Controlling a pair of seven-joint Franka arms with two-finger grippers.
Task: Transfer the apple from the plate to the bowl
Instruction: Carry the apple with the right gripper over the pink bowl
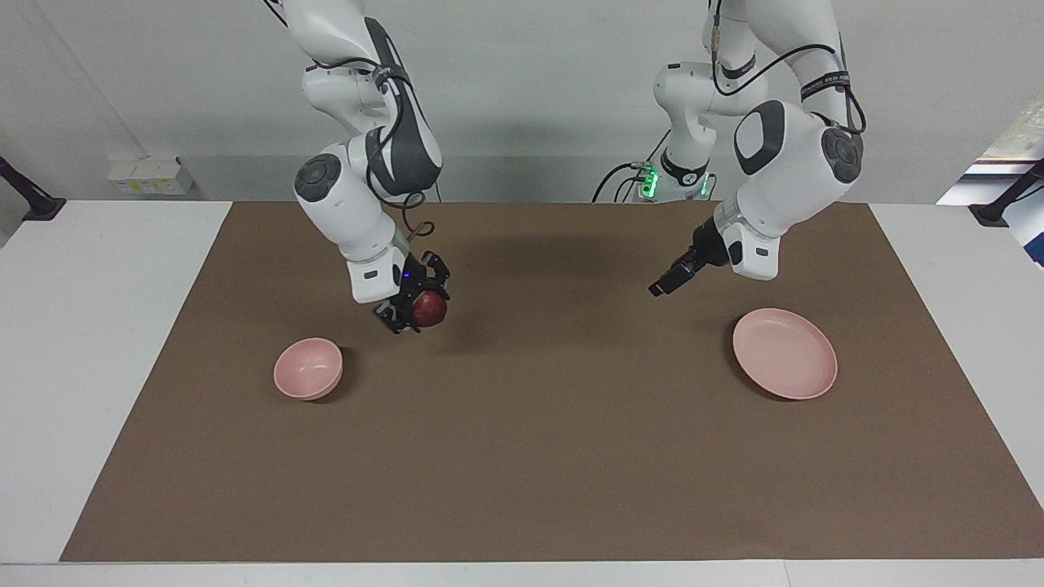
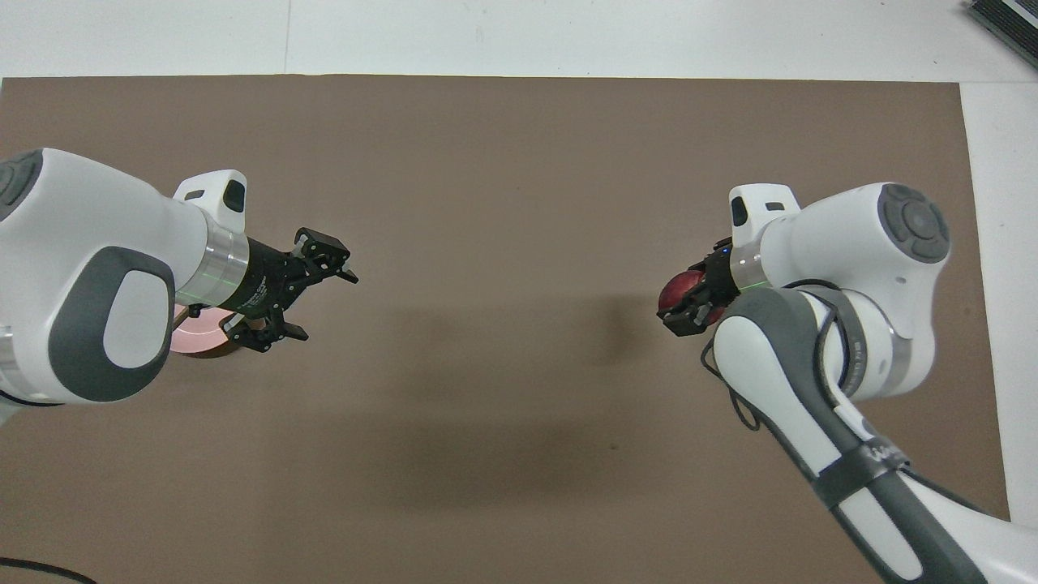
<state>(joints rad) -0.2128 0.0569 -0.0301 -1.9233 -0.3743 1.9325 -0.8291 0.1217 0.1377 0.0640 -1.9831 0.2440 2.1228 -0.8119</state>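
The right claw (image 1: 418, 314), left of the frame's middle, gripped the apple (image 1: 430, 309) in the air above the mat, beside the bowl (image 1: 307, 368). The left claw (image 2: 312, 296) hung released near the plate (image 1: 785, 353).

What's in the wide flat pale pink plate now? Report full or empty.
Empty. The wide flat pale pink plate shows only bare surface; the small dark red apple hangs in the right gripper.

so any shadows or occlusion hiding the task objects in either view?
Facing view: right gripper with small dark red apple, deep pink bowl and flat pink plate all unobstructed, soft shadows beside them. Overhead view: left gripper open, its arm hides most of the plate; bowl hidden, apple partly visible.
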